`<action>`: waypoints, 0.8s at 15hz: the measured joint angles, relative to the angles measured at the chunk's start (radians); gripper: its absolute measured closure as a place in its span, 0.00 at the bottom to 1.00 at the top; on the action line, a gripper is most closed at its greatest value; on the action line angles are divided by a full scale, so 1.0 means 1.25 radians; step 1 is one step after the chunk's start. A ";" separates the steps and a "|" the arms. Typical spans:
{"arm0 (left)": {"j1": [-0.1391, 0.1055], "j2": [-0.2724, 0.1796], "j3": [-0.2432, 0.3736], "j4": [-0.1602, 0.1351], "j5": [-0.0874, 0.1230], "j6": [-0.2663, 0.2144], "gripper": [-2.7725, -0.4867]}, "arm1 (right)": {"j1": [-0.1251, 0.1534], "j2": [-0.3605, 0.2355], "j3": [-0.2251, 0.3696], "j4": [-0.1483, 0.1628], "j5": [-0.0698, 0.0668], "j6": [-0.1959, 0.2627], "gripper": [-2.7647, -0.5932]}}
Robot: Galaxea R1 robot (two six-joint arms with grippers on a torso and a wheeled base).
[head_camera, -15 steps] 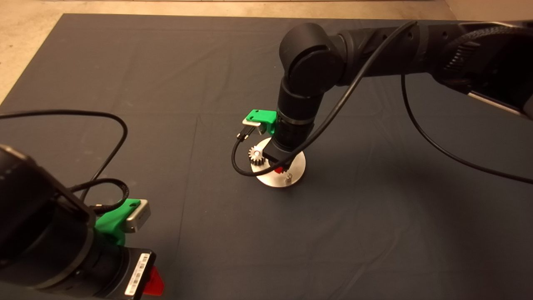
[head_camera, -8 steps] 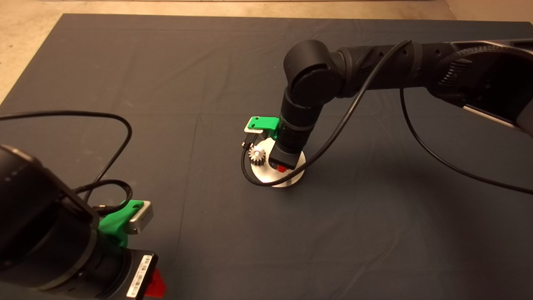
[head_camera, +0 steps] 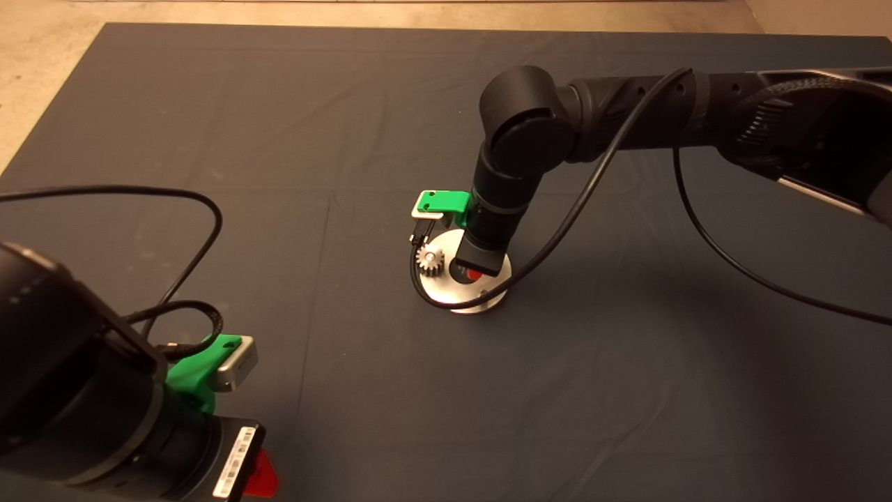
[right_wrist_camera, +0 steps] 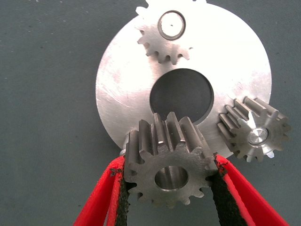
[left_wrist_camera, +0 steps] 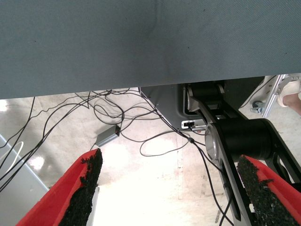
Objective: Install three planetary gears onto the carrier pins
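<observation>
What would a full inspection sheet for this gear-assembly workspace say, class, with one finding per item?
Surface: dark mat, creased, covering the table.
Job's things: carrier disc flat on the mat; two planetary gears seated on pins, one across the central hole from the end effector, one beside it; the third gear is gripped above the disc's near rim, its bore empty.
Clutter: nothing seen.
Grippers: right end effector shut on the third gear; left end effector open, parked at the mat's lower left edge.
Cables: black cable looping along the right arm; another by the left arm.
Surroundings: pale floor with loose wires under the table.
</observation>
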 joint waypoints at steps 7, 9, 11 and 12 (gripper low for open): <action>0.000 0.000 0.000 0.000 0.000 0.000 0.32 | 0.000 0.000 0.037 0.000 0.000 -0.018 0.78; 0.000 0.000 0.000 0.000 0.000 0.000 0.32 | 0.000 0.000 0.042 0.000 0.000 -0.025 0.78; 0.000 0.000 0.000 0.000 0.000 0.000 0.32 | 0.000 -0.001 0.045 0.000 0.000 -0.040 0.78; 0.000 0.000 0.000 0.000 0.000 0.000 0.32 | 0.000 -0.001 0.047 0.000 0.000 -0.043 0.78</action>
